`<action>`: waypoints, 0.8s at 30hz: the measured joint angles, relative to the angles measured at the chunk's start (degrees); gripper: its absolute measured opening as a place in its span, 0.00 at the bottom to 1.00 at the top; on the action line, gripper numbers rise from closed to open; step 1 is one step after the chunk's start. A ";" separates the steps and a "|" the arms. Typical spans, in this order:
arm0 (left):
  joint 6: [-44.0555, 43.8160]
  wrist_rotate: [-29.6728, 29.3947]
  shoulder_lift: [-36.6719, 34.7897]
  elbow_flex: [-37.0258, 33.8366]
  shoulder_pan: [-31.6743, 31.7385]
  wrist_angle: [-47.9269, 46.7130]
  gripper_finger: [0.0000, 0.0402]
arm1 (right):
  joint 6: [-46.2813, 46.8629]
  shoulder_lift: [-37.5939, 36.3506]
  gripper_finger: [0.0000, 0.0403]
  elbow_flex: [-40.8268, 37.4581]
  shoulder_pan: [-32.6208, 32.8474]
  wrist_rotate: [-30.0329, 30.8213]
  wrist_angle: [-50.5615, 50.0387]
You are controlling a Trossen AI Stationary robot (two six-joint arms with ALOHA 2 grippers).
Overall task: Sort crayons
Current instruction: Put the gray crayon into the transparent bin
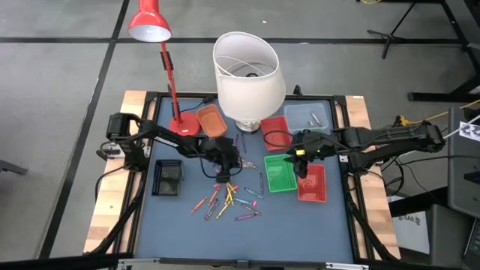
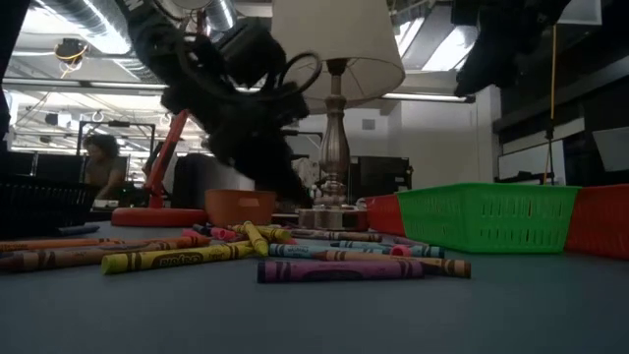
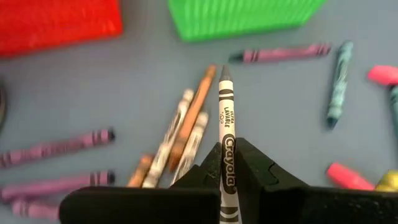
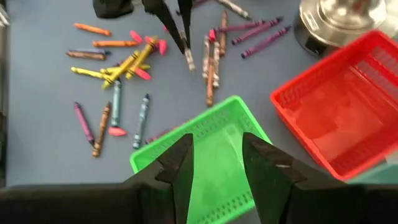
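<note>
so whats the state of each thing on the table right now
left tool: shut on the grey crayon, lifted over the pile
right tool: open, empty, above the green tray
crayons: loose, scattered flat on the mat
green tray: looks empty
red tray: looks empty
orange tray: upright, looks empty
white lamp: upright
red desk lamp: upright

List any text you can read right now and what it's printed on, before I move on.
"Crayola": on the white-and-grey crayon gripped by the left gripper.
Smaller print on that crayon's wrapper: too small to read.
Wrapper print on the yellow crayon and purple crayon in the low view: blurred, unreadable.
Black-and-white marker tag at the high view's right edge: a pattern, no words.
</note>
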 joint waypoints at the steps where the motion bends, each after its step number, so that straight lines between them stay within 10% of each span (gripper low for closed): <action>1: 0.00 -0.02 0.00 0.75 -0.21 0.02 0.02 | -0.01 0.00 0.34 0.00 0.00 -0.02 0.82; 24: 0.47 -3.14 -0.18 18.57 -1.63 0.65 0.02 | -3.01 0.04 0.34 0.02 -0.07 -0.50 13.08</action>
